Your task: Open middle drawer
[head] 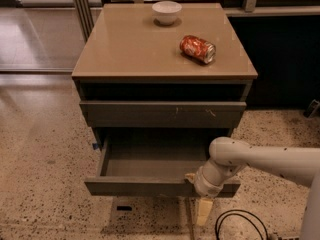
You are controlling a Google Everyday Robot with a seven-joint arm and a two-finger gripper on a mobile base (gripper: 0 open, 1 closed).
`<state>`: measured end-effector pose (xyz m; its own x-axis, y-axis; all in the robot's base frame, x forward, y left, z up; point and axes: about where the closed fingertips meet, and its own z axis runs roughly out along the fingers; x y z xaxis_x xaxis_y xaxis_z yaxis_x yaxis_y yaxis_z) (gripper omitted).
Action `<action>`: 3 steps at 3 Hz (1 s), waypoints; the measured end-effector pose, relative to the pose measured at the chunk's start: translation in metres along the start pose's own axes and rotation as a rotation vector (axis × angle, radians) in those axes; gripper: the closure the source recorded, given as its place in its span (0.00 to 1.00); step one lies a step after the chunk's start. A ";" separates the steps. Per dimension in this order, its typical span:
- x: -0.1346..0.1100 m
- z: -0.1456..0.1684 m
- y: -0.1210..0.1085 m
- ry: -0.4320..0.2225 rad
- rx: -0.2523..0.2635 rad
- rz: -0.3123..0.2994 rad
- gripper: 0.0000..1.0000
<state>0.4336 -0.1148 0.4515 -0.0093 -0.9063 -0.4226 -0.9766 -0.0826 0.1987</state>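
Cabinet seen from above and in front. The middle drawer, a shallow dark grey-brown box with a flat, handleless front and a plain matte grey interior, stands pulled well out beneath the scratched upper front. I see my gripper at the right end of that drawer's front edge, at the end of the smooth white, rounded arm; it is fully open; I cannot tell whether it has hold of the front. On the glossy tan top: a round white bowl and a red can lying on its side. Speckled floor.
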 end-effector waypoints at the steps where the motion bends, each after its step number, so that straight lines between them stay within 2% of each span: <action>1: 0.000 0.000 0.000 0.000 0.000 0.000 0.00; 2: 0.000 0.016 0.004 -0.012 -0.036 0.001 0.00; 3: -0.001 0.018 0.010 -0.020 -0.052 0.001 0.00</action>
<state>0.4204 -0.1072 0.4377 -0.0155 -0.8979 -0.4400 -0.9640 -0.1034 0.2451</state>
